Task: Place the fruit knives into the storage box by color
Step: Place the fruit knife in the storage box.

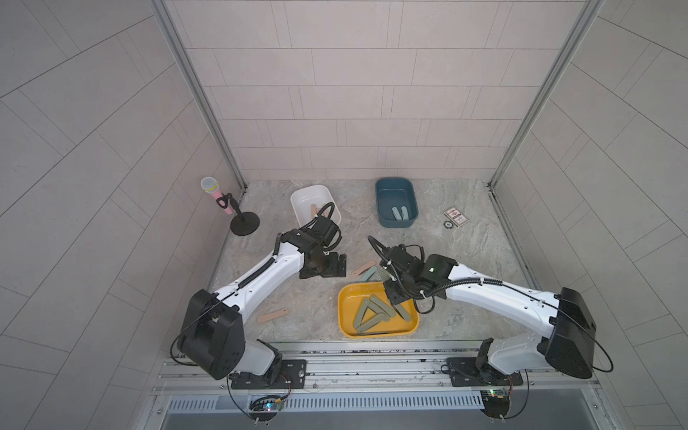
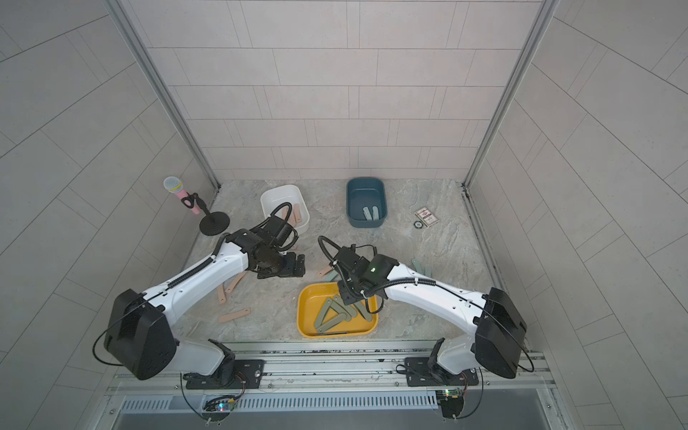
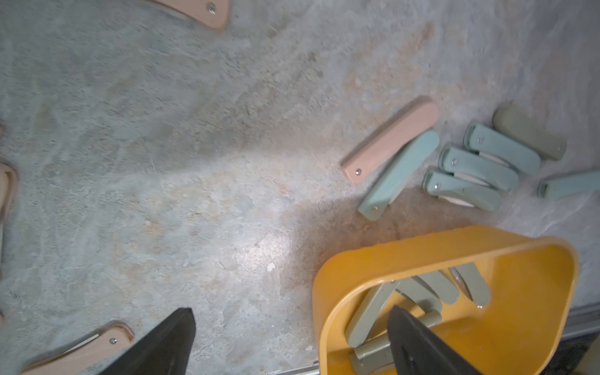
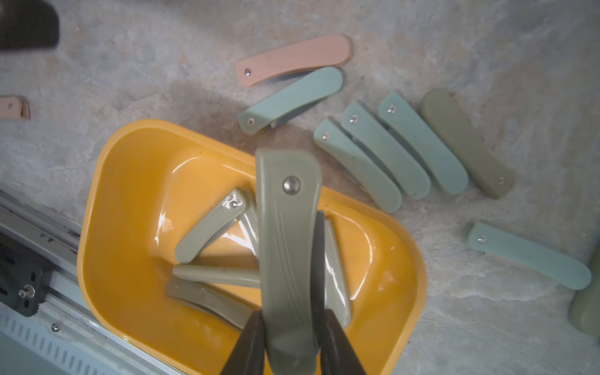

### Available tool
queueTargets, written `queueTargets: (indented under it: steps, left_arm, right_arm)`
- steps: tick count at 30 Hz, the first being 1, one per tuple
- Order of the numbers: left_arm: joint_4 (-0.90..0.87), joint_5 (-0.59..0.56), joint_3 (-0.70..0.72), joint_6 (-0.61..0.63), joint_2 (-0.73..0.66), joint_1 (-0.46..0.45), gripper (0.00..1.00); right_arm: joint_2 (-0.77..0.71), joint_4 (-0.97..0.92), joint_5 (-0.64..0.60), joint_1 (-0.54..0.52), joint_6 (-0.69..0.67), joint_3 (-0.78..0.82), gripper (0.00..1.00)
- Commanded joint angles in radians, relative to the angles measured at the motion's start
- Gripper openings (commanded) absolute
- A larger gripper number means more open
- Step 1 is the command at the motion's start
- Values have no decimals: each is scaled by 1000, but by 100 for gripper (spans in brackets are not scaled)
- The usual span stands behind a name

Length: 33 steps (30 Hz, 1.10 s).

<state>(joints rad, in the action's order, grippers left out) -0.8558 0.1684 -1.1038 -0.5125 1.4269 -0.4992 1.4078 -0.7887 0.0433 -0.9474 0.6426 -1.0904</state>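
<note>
My right gripper (image 4: 290, 324) is shut on an olive-green fruit knife (image 4: 285, 227), held above the yellow storage box (image 4: 130, 227). Several olive knives (image 1: 368, 316) lie inside that box. Just beyond the box on the table are several teal knives (image 4: 386, 152), a pink one (image 4: 292, 58) and an olive one (image 4: 467, 146). My left gripper (image 3: 290, 310) hangs open over bare table beside the yellow box (image 3: 357, 259), holding nothing. The white box (image 1: 303, 197) holds a pink knife (image 1: 313, 211). Two teal knives (image 1: 399, 213) lie in the blue box (image 1: 383, 186). More pink knives (image 2: 233, 315) lie at the front left.
A toy microphone on a black stand (image 1: 223, 204) is at the back left. A small card box (image 1: 456, 216) and a ring (image 1: 448, 224) lie at the back right. A metal rail (image 1: 372, 353) runs along the table's front edge.
</note>
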Motion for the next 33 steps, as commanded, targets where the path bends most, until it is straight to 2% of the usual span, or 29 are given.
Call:
queueTargets:
  steps: [1, 8, 12, 16, 18, 19, 20, 24, 30, 33]
  left_arm:
    - [17, 29, 55, -33, -5, 1, 100]
    - [14, -22, 96, -50, -28, 0, 100]
    - [12, -45, 100, -53, 6, 2, 100]
    - [13, -117, 74, -56, 35, 36, 100]
    - [22, -138, 30, -49, 74, 77, 100]
    - [21, -149, -2, -45, 105, 98, 100]
    - [25, -154, -31, -41, 143, 119, 99]
    - [39, -159, -136, -44, 283, 166, 90]
    - [61, -185, -256, -63, 451, 222, 82]
    - [69, -197, -280, -67, 492, 243, 82]
  right_arm:
    - [42, 10, -27, -36, 57, 41, 20]
    - [132, 108, -19, -87, 61, 87, 24]
    - [154, 131, -12, -90, 46, 83, 34]
    - [88, 153, -18, -99, 7, 84, 51]
    - [45, 172, -28, -99, -27, 78, 62]
    - [26, 182, -31, -98, -50, 71, 70]
    - [11, 190, -35, -96, -75, 61, 79]
    - [-6, 194, -72, -74, -162, 21, 100]
    - [48, 232, 54, 68, -272, -21, 100]
    - [104, 218, 95, 97, -306, -80, 100]
